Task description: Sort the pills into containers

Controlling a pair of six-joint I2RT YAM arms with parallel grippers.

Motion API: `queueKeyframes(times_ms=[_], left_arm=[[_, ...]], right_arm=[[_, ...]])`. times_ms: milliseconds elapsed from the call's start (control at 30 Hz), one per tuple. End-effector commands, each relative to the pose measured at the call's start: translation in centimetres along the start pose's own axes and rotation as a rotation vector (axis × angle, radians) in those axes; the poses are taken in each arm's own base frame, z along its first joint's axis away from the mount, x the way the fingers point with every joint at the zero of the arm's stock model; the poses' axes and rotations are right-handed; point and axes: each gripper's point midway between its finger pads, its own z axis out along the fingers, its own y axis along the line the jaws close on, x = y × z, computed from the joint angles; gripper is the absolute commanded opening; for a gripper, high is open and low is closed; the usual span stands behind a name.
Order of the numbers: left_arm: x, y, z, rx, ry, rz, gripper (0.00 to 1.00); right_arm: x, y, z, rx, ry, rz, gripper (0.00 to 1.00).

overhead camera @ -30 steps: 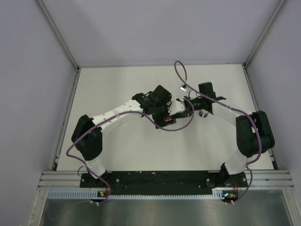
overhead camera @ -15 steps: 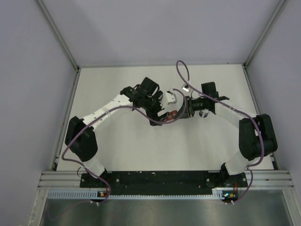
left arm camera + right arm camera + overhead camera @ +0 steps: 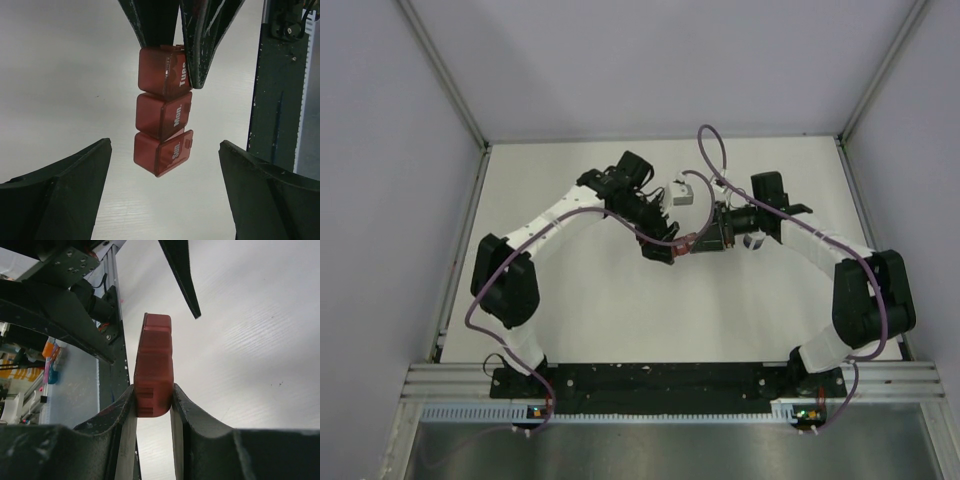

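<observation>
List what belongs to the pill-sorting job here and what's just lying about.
Job in hand:
- containers, clamped in the right claw
- left claw, open, facing them
- no pills visible

Just there:
- purple cable
- table

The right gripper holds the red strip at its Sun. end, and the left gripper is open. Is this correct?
Not quite. The right gripper holds the strip at its Tue. end, not at its Sun. end, which hangs free. The left wrist view shows this. The left gripper is open, as you say.
</observation>
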Motion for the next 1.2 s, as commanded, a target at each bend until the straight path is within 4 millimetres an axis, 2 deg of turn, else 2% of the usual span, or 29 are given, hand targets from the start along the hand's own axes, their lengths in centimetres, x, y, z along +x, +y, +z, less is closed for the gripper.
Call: queueKeyframes(times_ms=[0,333,567,767,933,967,1000,1033,1167], left_arm=[[-0.9,-1.1,0.6,0.102,-0.030,-0.041,0.91],[-0.3,-0.9,1.9,0.152,-0.026,-0.082,0.62],[-0.2,-0.8,2.3,0.165,-0.020,-0.104,0.38],[0.4,-0.6,2.5,0.152,-0.004,-0.111,0.33],[0.6,-0.1,2.5,0.113,0.004,-0.118,0.22],[0.6,0.0,2.5,0.107,0.006,-0.126,0.18],[0.7,0.4,2.6,0.090,0.014,-0.129,0.04],[0.8,0.5,2.6,0.085,0.020,-0.132,0.00],[0.8,1.3,2.4,0.034,0.032,-0.139,0.00]], right_arm=[[-1.4,2.0,-0.7,-0.048,-0.038,-0.102,0.00],[-1.4,1.9,-0.6,-0.047,-0.045,-0.103,0.00],[-1.4,1.8,-0.5,-0.039,-0.047,-0.075,0.00],[-1.5,1.7,-0.5,-0.035,-0.049,-0.075,0.00],[-1.5,1.5,-0.5,-0.025,-0.050,-0.071,0.00],[-1.5,1.5,-0.5,-0.024,-0.050,-0.072,0.00],[-1.5,1.5,-0.5,-0.023,-0.050,-0.071,0.00],[-1.5,1.4,-0.5,-0.019,-0.051,-0.071,0.00],[-1.3,1.2,-0.4,-0.012,-0.049,-0.065,0.00]])
